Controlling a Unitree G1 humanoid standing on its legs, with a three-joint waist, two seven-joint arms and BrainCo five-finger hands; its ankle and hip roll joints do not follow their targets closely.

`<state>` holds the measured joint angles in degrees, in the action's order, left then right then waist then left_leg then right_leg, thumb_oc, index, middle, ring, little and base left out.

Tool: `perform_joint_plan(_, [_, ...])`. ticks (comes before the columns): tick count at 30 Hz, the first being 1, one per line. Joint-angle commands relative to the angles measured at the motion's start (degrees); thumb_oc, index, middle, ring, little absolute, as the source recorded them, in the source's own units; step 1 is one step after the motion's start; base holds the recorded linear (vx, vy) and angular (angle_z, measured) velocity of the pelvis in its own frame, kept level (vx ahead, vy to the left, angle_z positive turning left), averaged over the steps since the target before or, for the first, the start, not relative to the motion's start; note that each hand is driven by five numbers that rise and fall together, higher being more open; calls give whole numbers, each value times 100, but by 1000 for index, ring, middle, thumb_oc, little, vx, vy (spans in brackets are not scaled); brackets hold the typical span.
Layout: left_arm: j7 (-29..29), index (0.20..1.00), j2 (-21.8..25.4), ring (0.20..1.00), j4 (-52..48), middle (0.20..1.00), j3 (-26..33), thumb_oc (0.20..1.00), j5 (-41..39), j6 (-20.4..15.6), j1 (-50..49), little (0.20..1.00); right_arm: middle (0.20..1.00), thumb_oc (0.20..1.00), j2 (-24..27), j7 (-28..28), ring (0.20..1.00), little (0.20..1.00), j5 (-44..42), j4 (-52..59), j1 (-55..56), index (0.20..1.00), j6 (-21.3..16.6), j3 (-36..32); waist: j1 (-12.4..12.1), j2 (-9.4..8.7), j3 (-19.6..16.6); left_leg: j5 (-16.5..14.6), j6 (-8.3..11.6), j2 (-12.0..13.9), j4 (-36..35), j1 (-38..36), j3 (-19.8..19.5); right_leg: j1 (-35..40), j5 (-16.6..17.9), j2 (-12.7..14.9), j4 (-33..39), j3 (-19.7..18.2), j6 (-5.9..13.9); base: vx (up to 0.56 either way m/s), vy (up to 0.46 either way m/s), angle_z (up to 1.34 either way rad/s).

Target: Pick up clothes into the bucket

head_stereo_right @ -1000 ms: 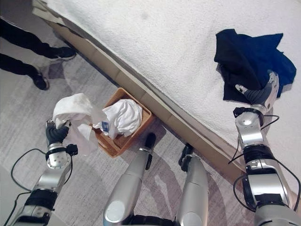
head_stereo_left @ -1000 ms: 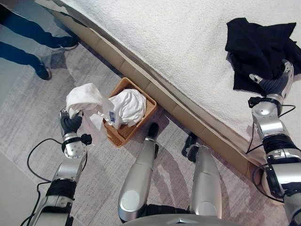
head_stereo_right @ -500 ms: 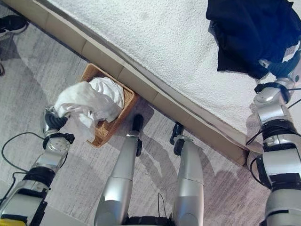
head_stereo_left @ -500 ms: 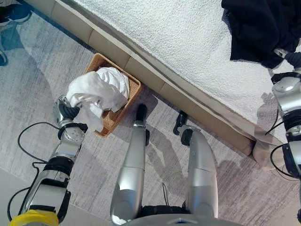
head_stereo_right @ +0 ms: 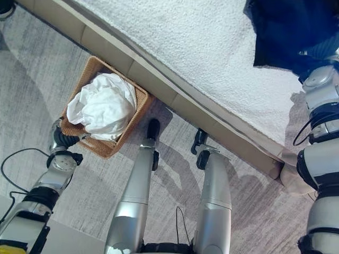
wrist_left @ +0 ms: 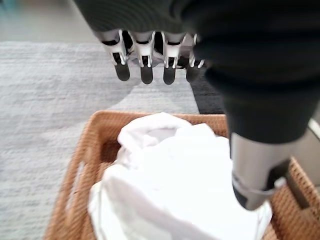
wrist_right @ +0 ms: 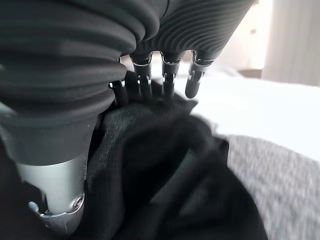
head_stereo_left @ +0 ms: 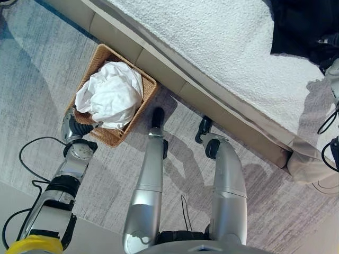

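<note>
A white cloth (head_stereo_left: 111, 95) lies bunched in the wicker basket (head_stereo_left: 108, 138) on the floor beside the bed. My left hand (head_stereo_left: 76, 128) is at the basket's near corner, open; in the left wrist view its straight fingers (wrist_left: 145, 70) and thumb hover over the white cloth (wrist_left: 170, 185) without gripping it. A dark cloth (head_stereo_right: 286, 32) lies crumpled on the bed at the far right. My right hand (head_stereo_right: 321, 54) rests on its near edge, and the right wrist view shows straight fingers (wrist_right: 192, 80) laid on the dark cloth (wrist_right: 165, 165).
The bed, with its white textured cover (head_stereo_left: 212, 47), runs diagonally across the view on a beige base (head_stereo_left: 222, 114). The basket stands right against that base. A grey rug (head_stereo_left: 42, 69) covers the floor. A person's shoe (head_stereo_right: 5, 6) is at the far left corner.
My left hand has let go of the white cloth, which now lies in the basket, and the hand has opened. The camera has shifted. My right hand stays on the dark cloth.
</note>
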<state>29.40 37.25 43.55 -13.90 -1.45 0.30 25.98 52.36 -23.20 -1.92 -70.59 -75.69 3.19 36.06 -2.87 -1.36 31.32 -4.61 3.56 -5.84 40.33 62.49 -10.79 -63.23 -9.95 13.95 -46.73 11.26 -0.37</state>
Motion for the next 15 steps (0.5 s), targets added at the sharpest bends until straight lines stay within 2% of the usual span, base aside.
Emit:
perform_joint_plan(1, [-76, 1000, -27, 1000, 127, 1000, 275, 1000, -260, -105, -458, 1000, 200, 200, 336, 441, 200, 200, -214, -179, -304, 200, -51, 357, -112, 169, -152, -230, -157, -19, 35, -114, 187, 411, -199, -3, 179, -436, 422, -2, -27, 6])
perform_joint_plan(5, [0, 1000, -58, 1000, 72, 1000, 392, 1000, -379, -132, -557, 1000, 200, 200, 249, 455, 200, 200, -445, -4, -181, 200, -195, 232, -137, 145, -152, -169, -137, -12, -83, -175, 169, 461, -171, -11, 272, -415, 423, -3, -15, 1])
perform_joint_plan(7, [72, 1000, -94, 1000, -260, 1000, 533, 1000, -505, -246, -621, 1000, 200, 200, 228, 406, 200, 200, -550, 165, -12, 200, -258, 98, -137, 130, -152, -146, -121, -10, -170, -244, 156, 520, -148, -19, 347, -391, 433, -4, -19, 1])
perform_joint_plan(11, [-39, 1000, -414, 1000, -1418, 1000, 940, 1000, -1071, -735, -1022, 1000, 200, 200, 346, 297, 200, 200, -750, 1129, 587, 200, -479, -299, -120, 91, -152, -75, -97, -9, -493, -639, 126, 862, -105, -60, 606, -356, 452, -18, -21, 3])
perform_joint_plan(15, [-208, 1000, -564, 1000, -1742, 1000, 901, 1000, -1320, -937, -1141, 1000, 200, 200, 437, 325, 200, 200, -803, 2010, 937, 200, -612, -446, -76, 21, -152, -61, -93, 3, -636, -972, 139, 1179, -55, -83, 761, -365, 462, -26, -3, 0])
